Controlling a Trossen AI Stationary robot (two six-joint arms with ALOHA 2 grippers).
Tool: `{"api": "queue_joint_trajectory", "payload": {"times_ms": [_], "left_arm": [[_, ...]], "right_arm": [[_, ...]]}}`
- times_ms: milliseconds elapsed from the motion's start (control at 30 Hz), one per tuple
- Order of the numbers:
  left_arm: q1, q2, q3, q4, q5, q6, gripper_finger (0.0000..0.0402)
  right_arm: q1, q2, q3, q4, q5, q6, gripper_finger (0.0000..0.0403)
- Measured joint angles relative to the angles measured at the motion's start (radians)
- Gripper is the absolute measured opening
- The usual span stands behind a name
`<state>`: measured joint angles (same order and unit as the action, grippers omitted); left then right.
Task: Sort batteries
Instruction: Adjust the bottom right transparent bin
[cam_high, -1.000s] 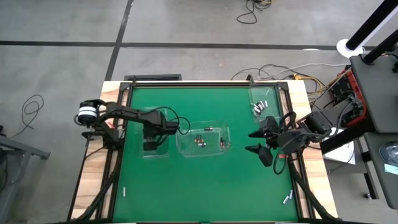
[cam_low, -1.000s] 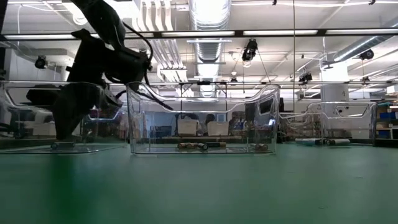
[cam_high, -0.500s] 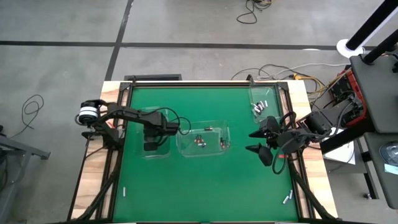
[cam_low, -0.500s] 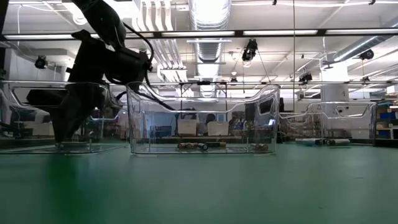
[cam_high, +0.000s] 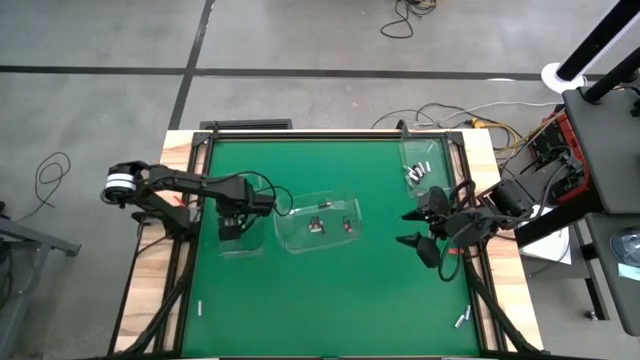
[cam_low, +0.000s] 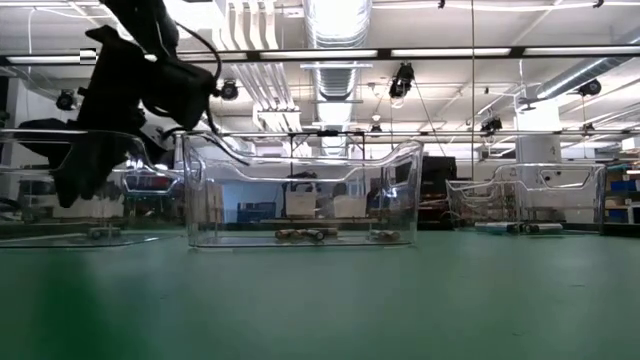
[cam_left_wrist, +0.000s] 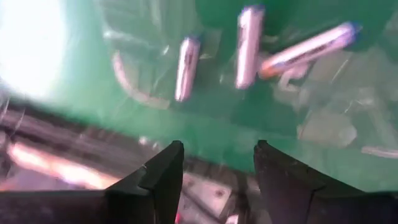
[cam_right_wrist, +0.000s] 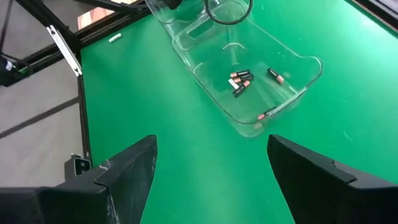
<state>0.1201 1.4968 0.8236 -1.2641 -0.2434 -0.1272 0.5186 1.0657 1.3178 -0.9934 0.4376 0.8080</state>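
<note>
Centrally, the middle bin (cam_high: 318, 222) holds several batteries (cam_right_wrist: 241, 80); both pincers, left (cam_left_wrist: 214, 165) and right (cam_right_wrist: 211, 163), gape released.

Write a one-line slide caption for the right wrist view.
Open right gripper faces a clear bin holding a few batteries on the green table.

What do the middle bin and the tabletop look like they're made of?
The middle bin looks like clear, glossy hard plastic: the batteries and the green beneath show through its walls, and its rims catch highlights. The tabletop looks like a matte green mat, possibly felt or rubber; its plain, unpatterned surface suggests that.
</note>
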Motion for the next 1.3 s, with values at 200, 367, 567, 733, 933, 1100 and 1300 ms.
{"api": "queue_joint_trajectory", "payload": {"times_ms": [200, 367, 567, 733, 933, 1100, 1300], "left_arm": [[0.003, -0.034, 0.027, -0.105, -0.009, -0.062, 0.0174], [-0.004, -0.096, 0.114, -0.176, 0.019, -0.176, 0.0174], [-0.062, -0.201, 0.283, -0.159, 0.158, -0.383, 0.0174], [-0.184, -0.255, 0.441, -0.149, 0.186, -0.554, 0.0174], [-0.367, -0.275, 0.553, -0.148, 0.193, -0.797, 0.0174], [-0.530, -0.267, 0.557, -0.148, 0.173, -1.041, 0.0174], [-0.708, -0.246, 0.540, -0.170, 0.175, -1.269, 0.0174]], "right_arm": [[0.000, -0.003, 0.000, 0.002, 0.009, -0.023, 0.0292], [0.000, -0.012, 0.000, 0.003, 0.013, -0.024, 0.0293], [-0.032, 0.027, 0.000, 0.056, 0.108, -0.074, 0.0301], [-0.157, 0.165, 0.011, 0.159, -0.025, -0.242, 0.0295], [-0.357, 0.350, 0.057, 0.096, -0.058, -0.215, 0.0284], [-0.502, 0.464, 0.059, 0.063, -0.139, -0.053, 0.0281], [-0.559, 0.554, 0.059, 0.036, -0.150, 0.054, 0.0283]]}}
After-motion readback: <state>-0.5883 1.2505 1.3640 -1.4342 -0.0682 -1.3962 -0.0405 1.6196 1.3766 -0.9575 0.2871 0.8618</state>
